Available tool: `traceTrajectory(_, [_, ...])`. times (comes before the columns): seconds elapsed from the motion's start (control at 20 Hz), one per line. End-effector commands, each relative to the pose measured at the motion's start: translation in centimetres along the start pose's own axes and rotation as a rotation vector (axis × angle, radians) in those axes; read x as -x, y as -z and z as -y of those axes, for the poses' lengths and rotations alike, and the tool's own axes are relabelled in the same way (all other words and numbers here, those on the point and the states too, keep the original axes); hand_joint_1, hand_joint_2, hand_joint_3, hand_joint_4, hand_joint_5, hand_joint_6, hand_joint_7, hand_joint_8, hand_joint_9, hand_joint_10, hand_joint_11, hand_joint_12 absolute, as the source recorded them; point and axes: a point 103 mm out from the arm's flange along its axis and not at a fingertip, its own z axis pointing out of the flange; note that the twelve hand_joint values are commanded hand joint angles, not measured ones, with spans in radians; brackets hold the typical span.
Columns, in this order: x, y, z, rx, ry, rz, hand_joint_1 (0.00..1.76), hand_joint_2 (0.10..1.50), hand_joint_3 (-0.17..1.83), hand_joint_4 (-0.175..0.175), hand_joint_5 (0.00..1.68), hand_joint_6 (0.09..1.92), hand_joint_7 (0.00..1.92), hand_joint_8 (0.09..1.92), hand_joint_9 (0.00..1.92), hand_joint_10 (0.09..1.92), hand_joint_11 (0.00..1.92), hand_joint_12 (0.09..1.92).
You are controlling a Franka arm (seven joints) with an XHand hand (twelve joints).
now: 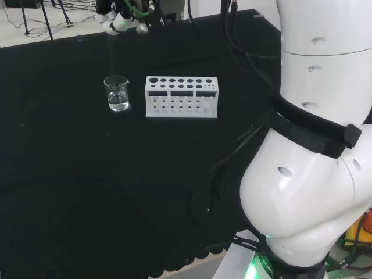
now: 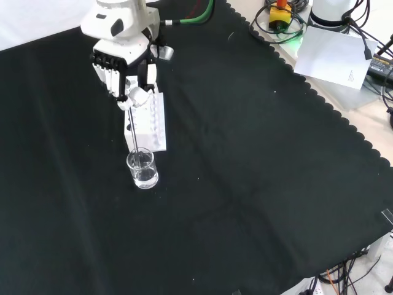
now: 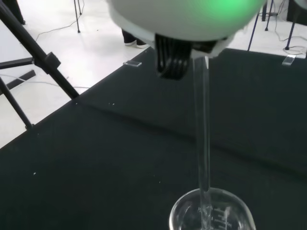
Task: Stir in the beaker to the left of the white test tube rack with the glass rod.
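Glass rod (image 2: pixel 131 130) pinched in curled fingers of hand (image 2: pixel 126 77), tip already dipped inside beaker (image 2: pixel 142 169) beside rack (image 2: pixel 149 123), toward cloth's (image 2: pixel 258 184) far edge in head view; stirring apparently left.

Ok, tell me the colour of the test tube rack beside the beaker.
White. The test tube rack shows best in the head view, standing right of the beaker.

Even bright light, green glow, blurred hand (image 3: pixel 184 19)

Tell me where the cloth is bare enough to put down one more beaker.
In the front view, bare black cloth spreads right of the beaker and below it. It is crowded at the white test tube rack, under the hand holding the glass rod.
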Motion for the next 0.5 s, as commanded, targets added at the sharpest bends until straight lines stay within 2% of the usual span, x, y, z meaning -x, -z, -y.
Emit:
traceTrajectory(0.05, [0.57, -1.71, 0.06, -0.021, 0.017, -0.016, 1.33, 0.59, 0.8, -0.175, 1.21, 0.58, 1.33, 0.9, 1.87, 0.43, 1.74, 0.76])
traceTrajectory(0.5, [1.48, -2.59, 0.18, -0.035, 0.006, -0.012, 1.33, 0.59, 0.81, -0.175, 1.21, 0.58, 1.34, 0.9, 1.88, 0.43, 1.74, 0.76])
